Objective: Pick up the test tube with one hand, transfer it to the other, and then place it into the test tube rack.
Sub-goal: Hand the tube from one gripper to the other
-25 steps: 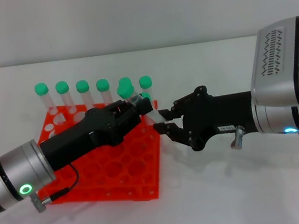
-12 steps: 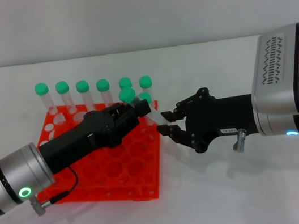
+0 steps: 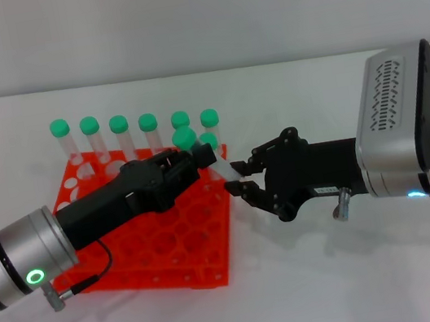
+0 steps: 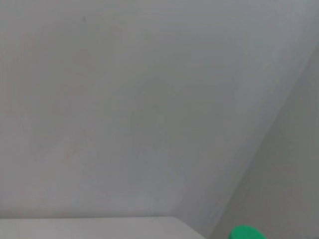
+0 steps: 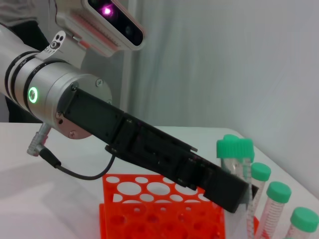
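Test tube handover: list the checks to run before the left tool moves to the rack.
1. Grip: left tool shut on the test tube: ok.
2. Release: right tool open: not ok, it is shut on the tube.
3. Right tool clear of the tube's lower end: not ok.
4. Tube upright for insertion: not ok, it is tilted.
5. Free holes in the test tube rack, front rows: ok.
6. Row of capped tubes at the back, apart from the held tube: ok.
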Robot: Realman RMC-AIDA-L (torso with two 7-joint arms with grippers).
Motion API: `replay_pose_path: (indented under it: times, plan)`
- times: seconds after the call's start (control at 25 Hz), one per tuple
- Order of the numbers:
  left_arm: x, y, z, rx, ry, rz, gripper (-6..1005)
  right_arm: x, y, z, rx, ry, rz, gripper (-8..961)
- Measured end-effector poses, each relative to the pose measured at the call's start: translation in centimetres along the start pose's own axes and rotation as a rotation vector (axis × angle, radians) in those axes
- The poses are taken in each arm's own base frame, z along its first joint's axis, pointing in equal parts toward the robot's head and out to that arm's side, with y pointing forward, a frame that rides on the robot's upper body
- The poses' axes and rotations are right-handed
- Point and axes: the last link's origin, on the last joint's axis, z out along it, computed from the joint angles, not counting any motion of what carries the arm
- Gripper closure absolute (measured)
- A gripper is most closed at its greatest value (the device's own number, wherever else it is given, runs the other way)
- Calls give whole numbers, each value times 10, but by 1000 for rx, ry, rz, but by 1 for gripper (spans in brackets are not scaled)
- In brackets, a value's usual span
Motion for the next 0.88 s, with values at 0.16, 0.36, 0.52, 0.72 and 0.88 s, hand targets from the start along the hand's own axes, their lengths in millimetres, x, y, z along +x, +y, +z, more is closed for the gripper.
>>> replay_pose_path:
  times: [0.16, 0.36, 0.52, 0.72, 0.88]
  plan:
    - [0, -1, 1, 4, -2, 1, 777, 0, 0, 1, 0, 2, -9, 764]
    - [1, -1, 1, 5, 1, 2, 784, 2, -2, 2, 21, 8, -11, 708]
    - [2, -1, 2, 4, 1, 3, 790, 4, -3, 2, 36, 14, -6, 632]
    - [3, 0, 2, -6, 2, 7, 793, 9, -6, 0, 59, 22, 9, 424]
    - [11, 1, 0, -20, 7, 12, 793, 20, -12, -7, 114, 37, 38, 269]
